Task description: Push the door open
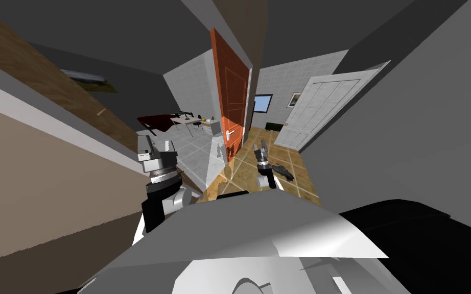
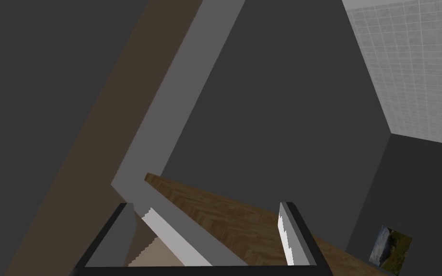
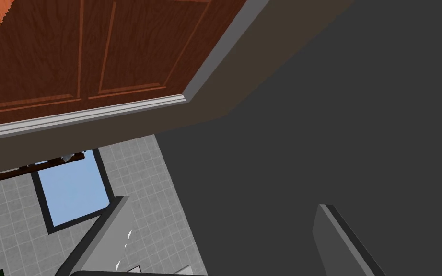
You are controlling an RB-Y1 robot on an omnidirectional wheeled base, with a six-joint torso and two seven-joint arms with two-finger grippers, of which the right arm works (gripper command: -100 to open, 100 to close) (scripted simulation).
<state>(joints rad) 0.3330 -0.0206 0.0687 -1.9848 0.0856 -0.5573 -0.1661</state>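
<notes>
Door (image 1: 232, 97) stands well ajar dead ahead, but the push is still to come; right gripper (image 1: 260, 148) off to the right, past its hinge side, fingers spread, empty; left gripper (image 1: 159, 145) likewise spread, holding nothing.

No writing, number, label or sign can be read anywhere. The orange-brown door (image 1: 232, 97) and the white door (image 1: 321, 104) to its right show only plain panels. The framed picture (image 1: 295, 99) on the far tiled wall (image 1: 280, 81) is too small to tell whether it carries any text.
</notes>
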